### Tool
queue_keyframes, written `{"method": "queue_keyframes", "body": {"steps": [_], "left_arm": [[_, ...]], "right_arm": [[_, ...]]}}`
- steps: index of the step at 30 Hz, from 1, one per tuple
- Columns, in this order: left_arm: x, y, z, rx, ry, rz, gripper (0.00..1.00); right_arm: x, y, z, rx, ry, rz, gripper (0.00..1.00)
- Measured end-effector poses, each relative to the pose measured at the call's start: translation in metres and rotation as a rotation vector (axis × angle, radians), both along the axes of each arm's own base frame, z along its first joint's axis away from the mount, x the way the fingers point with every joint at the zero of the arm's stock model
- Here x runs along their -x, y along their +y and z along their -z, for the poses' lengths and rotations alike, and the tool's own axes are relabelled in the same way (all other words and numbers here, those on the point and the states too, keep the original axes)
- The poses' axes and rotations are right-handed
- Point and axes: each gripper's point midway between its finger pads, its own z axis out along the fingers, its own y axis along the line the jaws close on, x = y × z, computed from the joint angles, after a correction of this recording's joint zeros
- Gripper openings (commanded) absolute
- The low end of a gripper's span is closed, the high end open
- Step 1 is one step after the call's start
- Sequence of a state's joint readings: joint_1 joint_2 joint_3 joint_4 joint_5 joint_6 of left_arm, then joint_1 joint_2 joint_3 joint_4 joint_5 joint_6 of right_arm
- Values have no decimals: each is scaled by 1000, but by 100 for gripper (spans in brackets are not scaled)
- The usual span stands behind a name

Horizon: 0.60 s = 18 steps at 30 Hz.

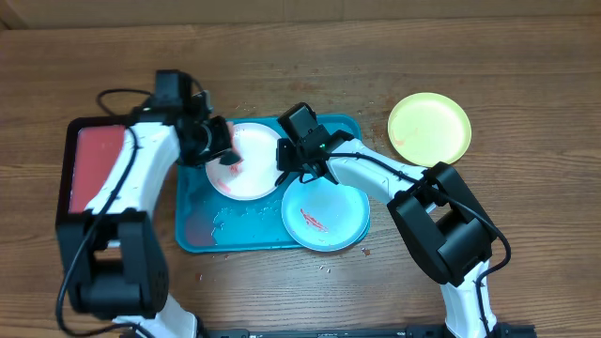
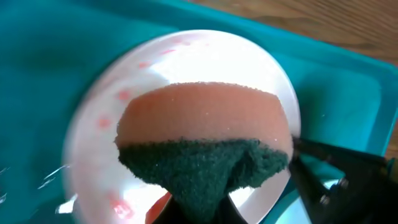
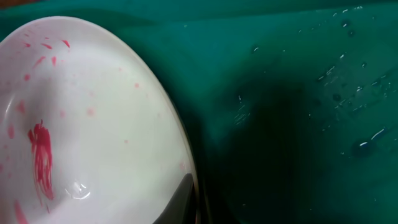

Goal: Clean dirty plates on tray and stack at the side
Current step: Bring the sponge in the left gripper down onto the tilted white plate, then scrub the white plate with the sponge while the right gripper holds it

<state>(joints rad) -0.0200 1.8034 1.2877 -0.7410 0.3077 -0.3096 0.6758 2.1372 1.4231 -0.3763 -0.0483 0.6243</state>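
The white plate (image 1: 252, 174) lies at the back of the turquoise tray (image 1: 195, 230), red smears on its left part. My left gripper (image 1: 223, 150) is shut on an orange sponge with a dark green scouring side (image 2: 199, 124) and holds it over the white plate (image 2: 180, 56). My right gripper (image 1: 287, 169) is shut on the white plate's right rim; one finger (image 3: 186, 199) lies inside the plate (image 3: 93, 124), which shows a red streak. The pale mint plate (image 1: 326, 214) sits at the tray's front right with a red smear. The yellow-green plate (image 1: 429, 128) lies on the table to the right.
A smaller dark-rimmed red tray (image 1: 94, 169) sits left of the turquoise tray, under my left arm. Water drops and a faint red film lie on the tray floor (image 1: 211, 225). The tabletop is wood.
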Motion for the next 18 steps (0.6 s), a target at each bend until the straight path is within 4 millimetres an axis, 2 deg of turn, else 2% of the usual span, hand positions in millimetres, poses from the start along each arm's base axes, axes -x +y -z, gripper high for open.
{"method": "queue_keyframes", "body": {"steps": [5, 9, 13, 18], "left_arm": [[-7, -31, 25, 11, 7, 74, 4], [-4, -43, 46, 7, 48, 107, 4], [-7, -37, 57, -28, 49, 96, 4], [-12, -18, 66, -84, 54, 55, 5]], "right_arm": [[0, 0, 0, -20, 18, 46, 4], [0, -1, 0, -23, 27, 63, 4], [1, -1, 1, -20, 31, 66, 4], [1, -1, 1, -9, 20, 44, 4]]}}
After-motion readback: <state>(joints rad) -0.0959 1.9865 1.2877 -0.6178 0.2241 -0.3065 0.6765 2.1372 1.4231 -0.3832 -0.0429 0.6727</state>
